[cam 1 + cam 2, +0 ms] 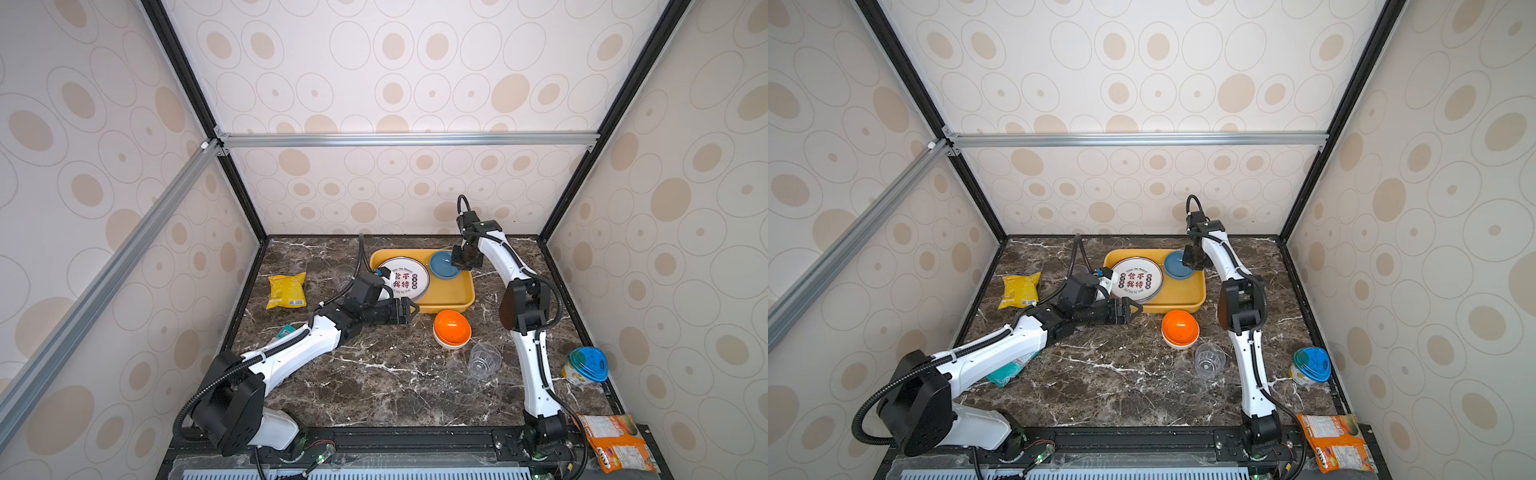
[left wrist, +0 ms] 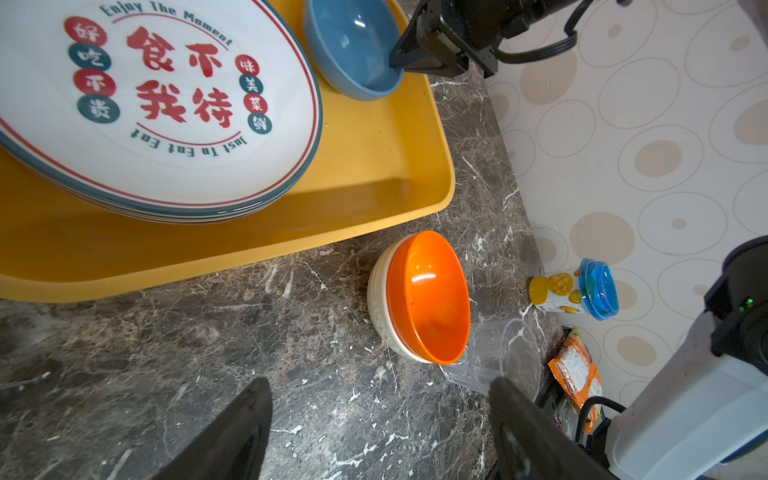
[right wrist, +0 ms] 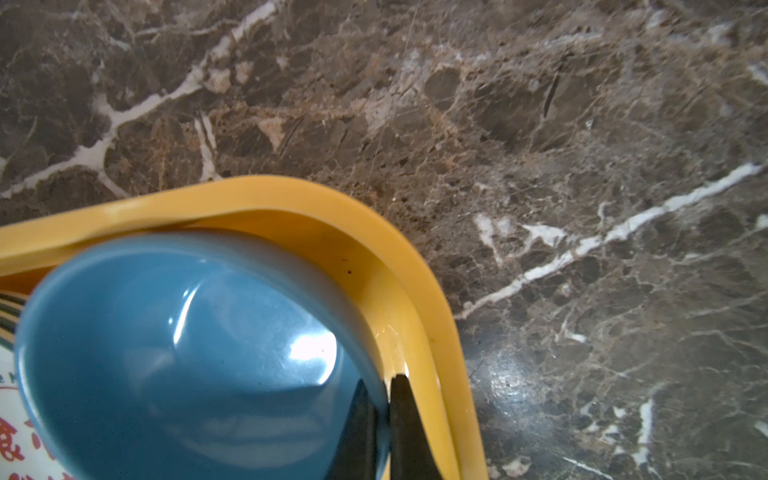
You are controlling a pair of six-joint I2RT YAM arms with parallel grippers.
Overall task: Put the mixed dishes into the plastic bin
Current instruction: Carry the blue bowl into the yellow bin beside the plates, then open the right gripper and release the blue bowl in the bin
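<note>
1. A teal packet (image 1: 1009,372) lies mostly hidden under the left arm. That arm's wrist partly covers a clear cup (image 1: 343,276).
2. The right gripper (image 3: 385,388) is clamped on the rim of the blue bowl (image 1: 443,264). The bowl sits in the far right corner of the plastic bin (image 1: 451,291), beside the stacked printed plates (image 1: 402,278).
3. The left gripper (image 2: 379,381) hangs over the table with jaws apart and empty, near the bin's near rim.
4. Outside that rim, an orange bowl (image 1: 452,327) nests in a white bowl (image 2: 380,307). A second cup (image 1: 484,360) lies just beside them.
5. The top plate reads "Enjoy The Moment" and "Just To Eat Eat".
</note>
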